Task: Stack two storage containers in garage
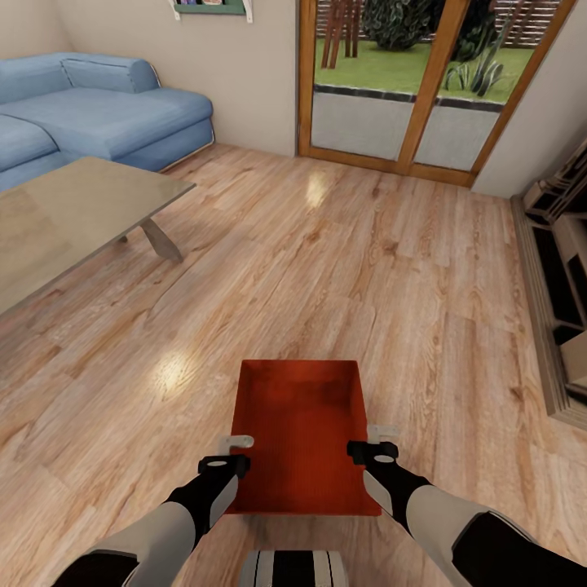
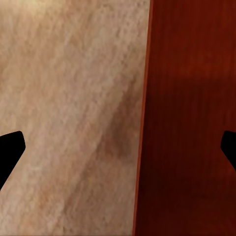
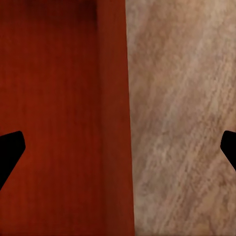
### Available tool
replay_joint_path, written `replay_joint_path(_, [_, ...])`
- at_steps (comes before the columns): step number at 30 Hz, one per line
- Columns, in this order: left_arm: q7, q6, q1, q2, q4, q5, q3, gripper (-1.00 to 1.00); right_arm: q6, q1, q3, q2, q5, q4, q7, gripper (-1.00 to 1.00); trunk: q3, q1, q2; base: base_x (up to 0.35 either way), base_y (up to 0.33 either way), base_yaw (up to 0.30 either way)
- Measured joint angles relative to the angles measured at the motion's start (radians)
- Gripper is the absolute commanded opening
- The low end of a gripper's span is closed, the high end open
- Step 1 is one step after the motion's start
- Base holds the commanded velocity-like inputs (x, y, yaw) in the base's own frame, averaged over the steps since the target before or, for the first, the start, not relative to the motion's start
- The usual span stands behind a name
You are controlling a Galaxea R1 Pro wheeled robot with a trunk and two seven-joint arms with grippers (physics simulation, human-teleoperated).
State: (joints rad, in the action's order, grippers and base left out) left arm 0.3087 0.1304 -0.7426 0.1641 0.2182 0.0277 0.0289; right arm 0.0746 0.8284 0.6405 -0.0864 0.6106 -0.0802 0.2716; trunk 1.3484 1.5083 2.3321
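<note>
**One container between both arms, living room floor open ahead**

Nearest in, the orange-red storage container (image 1: 300, 436) sits dead centre before the trunk at 12 o'clock, its long axis running straight away from the robot. The left gripper (image 1: 236, 453) is at its 9 o'clock wall and the right gripper (image 1: 377, 440) at its 3 o'clock wall, so the two arms are equally near, one per long side. Each wrist camera looks straight down a thin side wall with the finger tips spread wide either side of it, one over the box's inside, one over the planks: both claws are apart, straddling the walls, not clamped. Whether the box rests on the wood-plank floor (image 1: 342, 261) or hangs just above it is hard to judge from this angle.

Further out, the low table (image 1: 73, 212) juts in at 10 o'clock, with the blue sofa (image 1: 106, 106) behind it. The dark shelving unit (image 1: 562, 277) lines the 2 o'clock edge. Between them a broad lane of bare planks runs to the glass door (image 1: 408, 90) at 12 o'clock, leaving good turning room, I'd say.
</note>
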Motion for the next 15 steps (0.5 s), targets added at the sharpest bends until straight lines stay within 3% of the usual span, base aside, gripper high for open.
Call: replay_joint_path(15, [0.005,0.003,0.0,0.0,0.004,0.0,0.0,1.0,0.0,0.0,0.0,-0.001,0.0,0.0,0.0,1.0,0.0,0.0,0.0,0.0,0.0,0.0])
